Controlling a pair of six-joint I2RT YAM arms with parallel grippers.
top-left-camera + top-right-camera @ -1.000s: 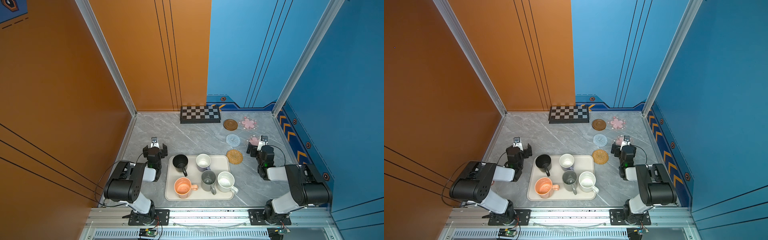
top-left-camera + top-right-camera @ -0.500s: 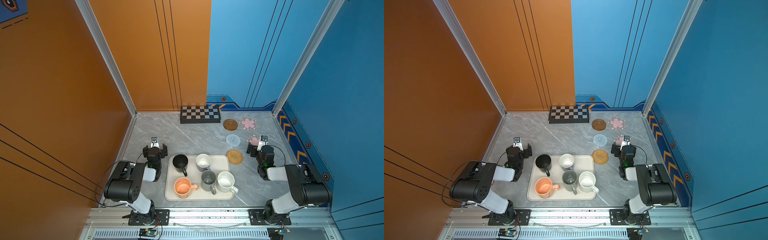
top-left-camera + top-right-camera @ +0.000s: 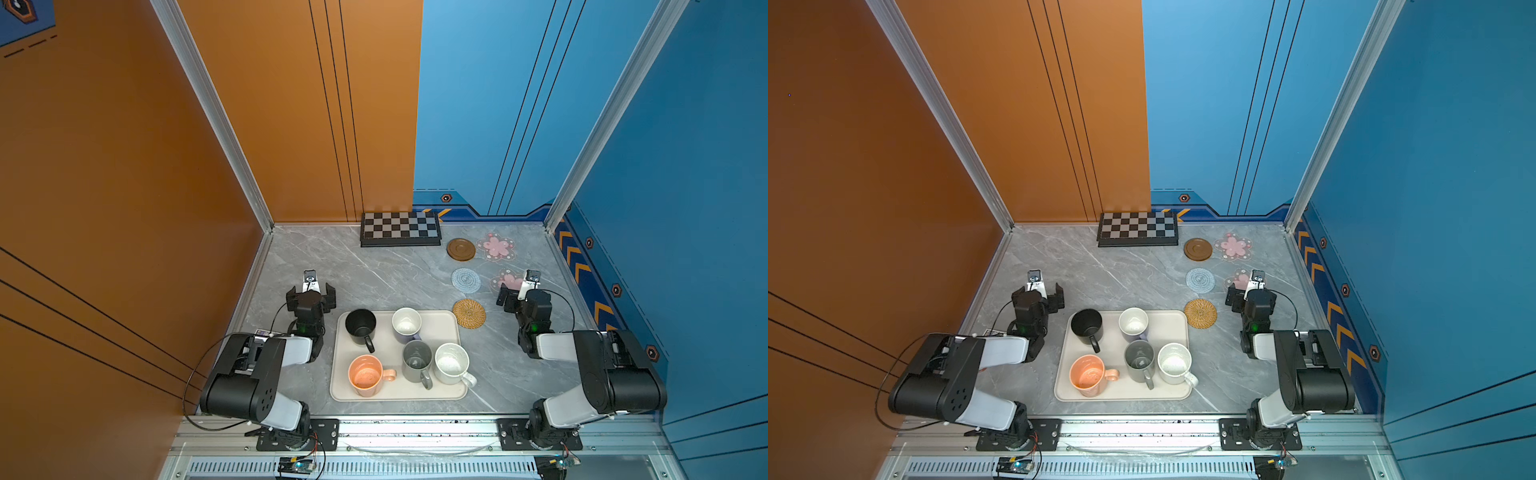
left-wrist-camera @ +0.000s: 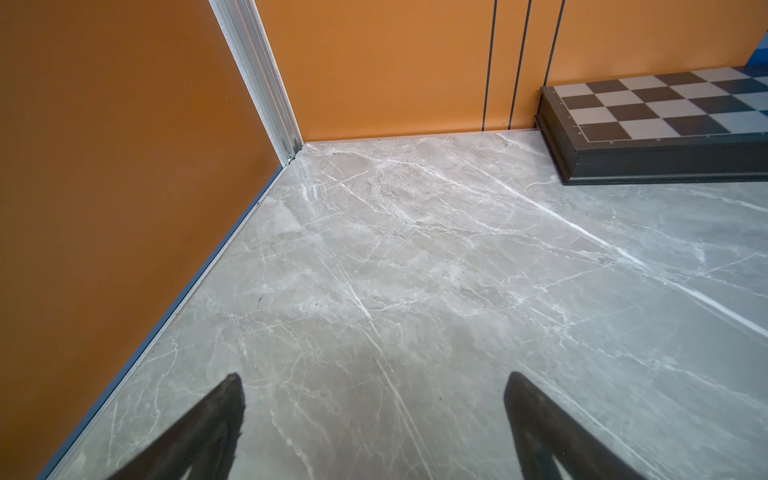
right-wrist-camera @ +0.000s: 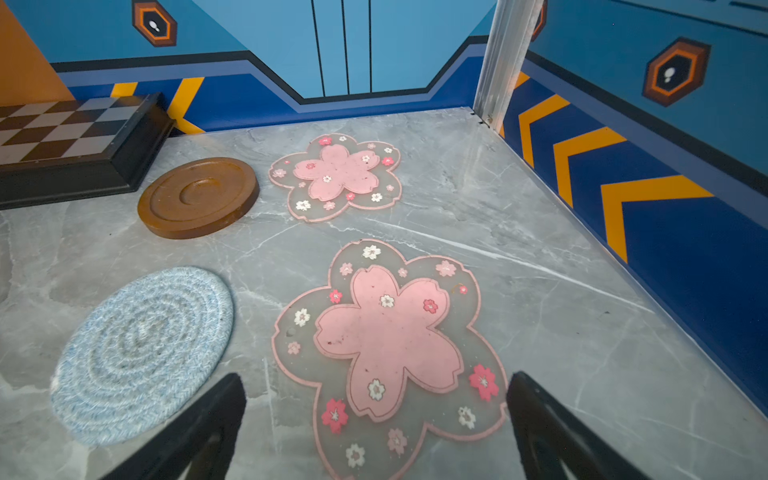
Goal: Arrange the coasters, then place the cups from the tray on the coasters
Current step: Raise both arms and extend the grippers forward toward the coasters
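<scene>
Five cups stand on the cream tray (image 3: 441, 322): black (image 3: 360, 326), lavender (image 3: 406, 325), grey (image 3: 416, 360), white speckled (image 3: 449, 363) and orange (image 3: 365, 376). The coasters lie right of and beyond the tray: rattan (image 3: 468, 313), blue-grey (image 3: 466, 280), brown wooden (image 3: 461, 249) and two pink flowers (image 3: 496, 247) (image 3: 508, 280). My right gripper (image 5: 375, 376) is open and low over the nearer pink flower (image 5: 390, 332), its fingertips on either side of the near edge. Left of the tray, my left gripper (image 4: 374, 376) is open over bare marble.
A black-and-white checkerboard (image 3: 400, 229) lies against the back wall. Orange and blue walls close in the grey marble table (image 3: 374, 270) on three sides. Both arm bases stand at the front edge.
</scene>
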